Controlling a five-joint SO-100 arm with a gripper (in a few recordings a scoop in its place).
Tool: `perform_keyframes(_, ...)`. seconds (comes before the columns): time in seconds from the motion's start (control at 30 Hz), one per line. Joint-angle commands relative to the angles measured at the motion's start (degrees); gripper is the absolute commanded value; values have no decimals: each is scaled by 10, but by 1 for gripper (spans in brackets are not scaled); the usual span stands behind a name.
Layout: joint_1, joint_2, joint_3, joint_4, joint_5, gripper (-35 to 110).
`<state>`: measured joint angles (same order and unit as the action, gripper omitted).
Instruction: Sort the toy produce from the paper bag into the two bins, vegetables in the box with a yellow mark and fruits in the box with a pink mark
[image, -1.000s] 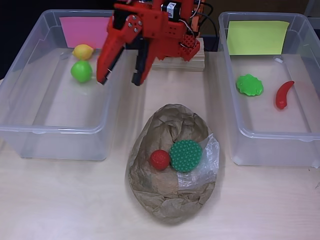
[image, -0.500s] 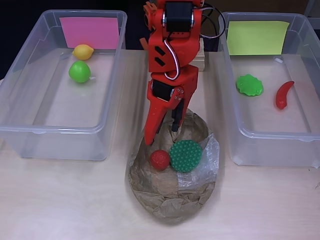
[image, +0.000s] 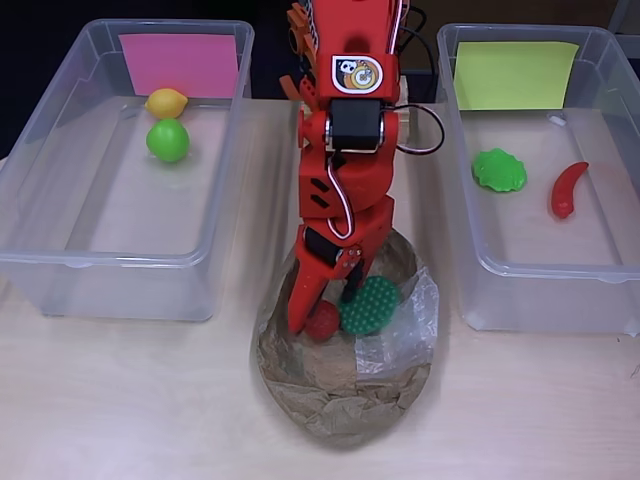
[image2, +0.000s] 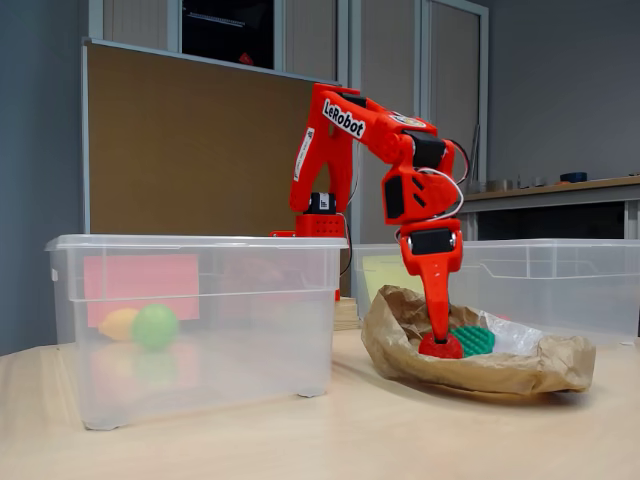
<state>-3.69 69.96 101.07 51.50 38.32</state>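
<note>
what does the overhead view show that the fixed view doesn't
Overhead alone: the ruffled green leafy toy and curved red chili toy in the clear bin with the yellow note.

Fixed alone: the white Lekobot lettering on the arm.

Both: the red gripper down in the crumpled brown paper bag at the small red round toy.
</note>
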Motion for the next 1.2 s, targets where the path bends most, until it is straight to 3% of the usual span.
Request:
perform_keyframes(0.0,9,-19,-33,11,12,37)
perform_keyframes(0.47,1,-77,-121,76,16,33)
perform_keyframes(0.7,-23,-98,-167,120,76,35)
perform_keyframes(1.17,-45,-184,-280,124,92,35)
